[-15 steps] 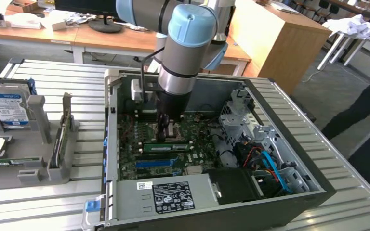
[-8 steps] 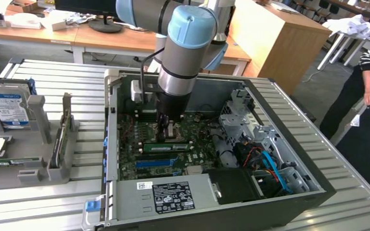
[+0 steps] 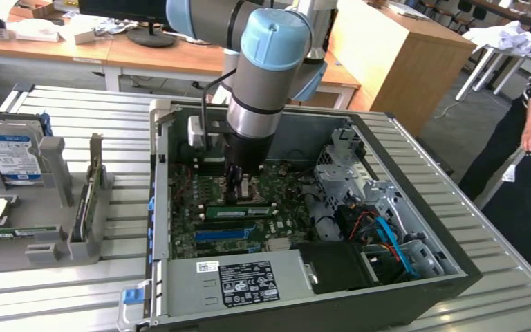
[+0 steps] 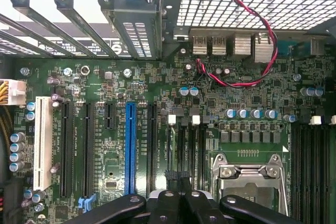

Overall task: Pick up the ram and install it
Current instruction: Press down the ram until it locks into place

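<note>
The gripper (image 3: pixel 235 185) hangs closed and empty inside the open computer case (image 3: pixel 413 207) on a slatted metal table (image 3: pixel 81 290), desks (image 3: pixel 155 55) behind.

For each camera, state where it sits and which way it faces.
Exterior view: off the arm, above and to one side, looking down at the open computer case on a slatted table; the arm reaches into it.
Wrist view: on the wrist, facing the motherboard; the shut gripper shows at the edge.
Shared: the motherboard with its blue slot.
</note>
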Action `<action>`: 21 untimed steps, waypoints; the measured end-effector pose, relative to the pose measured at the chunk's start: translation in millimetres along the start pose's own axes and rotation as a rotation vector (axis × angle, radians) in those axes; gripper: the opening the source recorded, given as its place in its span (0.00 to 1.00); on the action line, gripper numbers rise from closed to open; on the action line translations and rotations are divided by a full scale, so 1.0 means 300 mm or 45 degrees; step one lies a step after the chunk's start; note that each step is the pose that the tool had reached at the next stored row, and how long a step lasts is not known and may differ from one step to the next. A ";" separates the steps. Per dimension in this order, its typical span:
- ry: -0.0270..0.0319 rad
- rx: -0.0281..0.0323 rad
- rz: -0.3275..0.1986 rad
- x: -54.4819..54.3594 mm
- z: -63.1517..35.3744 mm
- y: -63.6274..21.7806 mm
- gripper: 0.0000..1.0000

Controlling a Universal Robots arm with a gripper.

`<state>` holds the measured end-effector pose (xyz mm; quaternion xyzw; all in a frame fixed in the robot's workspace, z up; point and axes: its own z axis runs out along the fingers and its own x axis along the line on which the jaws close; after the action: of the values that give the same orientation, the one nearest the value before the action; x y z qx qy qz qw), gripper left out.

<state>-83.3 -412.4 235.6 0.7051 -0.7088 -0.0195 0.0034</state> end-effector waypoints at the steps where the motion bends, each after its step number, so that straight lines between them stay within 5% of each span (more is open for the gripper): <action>1: -0.0001 0.0000 0.000 0.000 0.002 0.000 0.11; 21: 0.0004 -0.0002 0.000 0.001 0.032 -0.001 0.11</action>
<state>-83.3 -412.4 225.9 0.7051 -0.7088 -0.0195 0.0036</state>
